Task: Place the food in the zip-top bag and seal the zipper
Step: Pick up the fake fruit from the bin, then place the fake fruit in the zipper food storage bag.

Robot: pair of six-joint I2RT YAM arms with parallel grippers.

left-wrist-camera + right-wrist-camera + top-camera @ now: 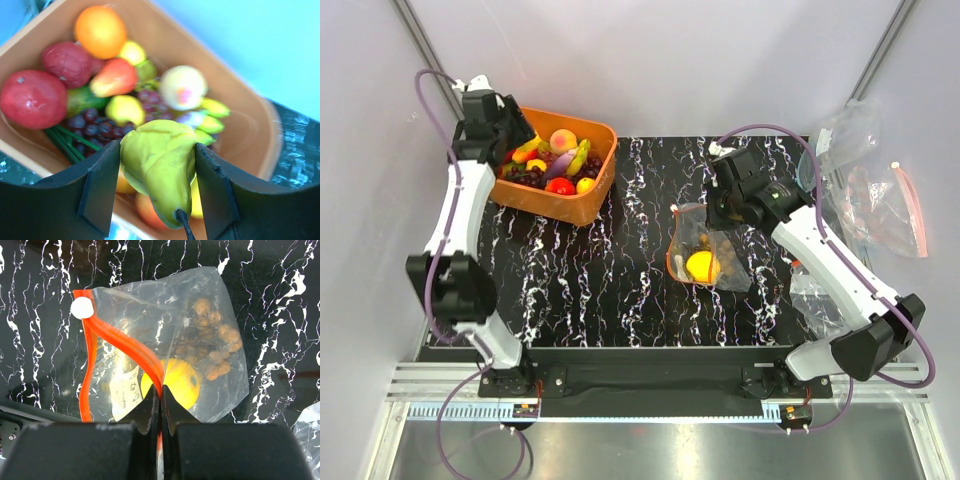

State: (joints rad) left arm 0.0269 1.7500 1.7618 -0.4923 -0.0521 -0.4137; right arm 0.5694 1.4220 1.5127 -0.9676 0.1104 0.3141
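The zip-top bag point(705, 258) lies on the black marbled table, holding a yellow round fruit point(182, 385) and a brown cluster point(215, 345). Its mouth is open: the orange-red zipper point(125, 347) splits into two lips with a white tab point(82, 307) at the far end. My right gripper point(160, 400) is shut on one lip of the zipper; it also shows in the top view point(712, 215) at the bag's far edge. My left gripper point(157, 195) is shut on a yellow-green pear point(160, 160) above the orange basket point(260, 125), and in the top view point(512, 140) it hangs over the basket's back left corner.
The orange basket point(590, 205) at the back left holds several toy fruits, among them grapes point(92, 127), a red pomegranate point(32, 97) and an orange point(100, 30). Larger clear bags point(870, 195), one with a pink-red strip point(917, 210), lie at the right edge.
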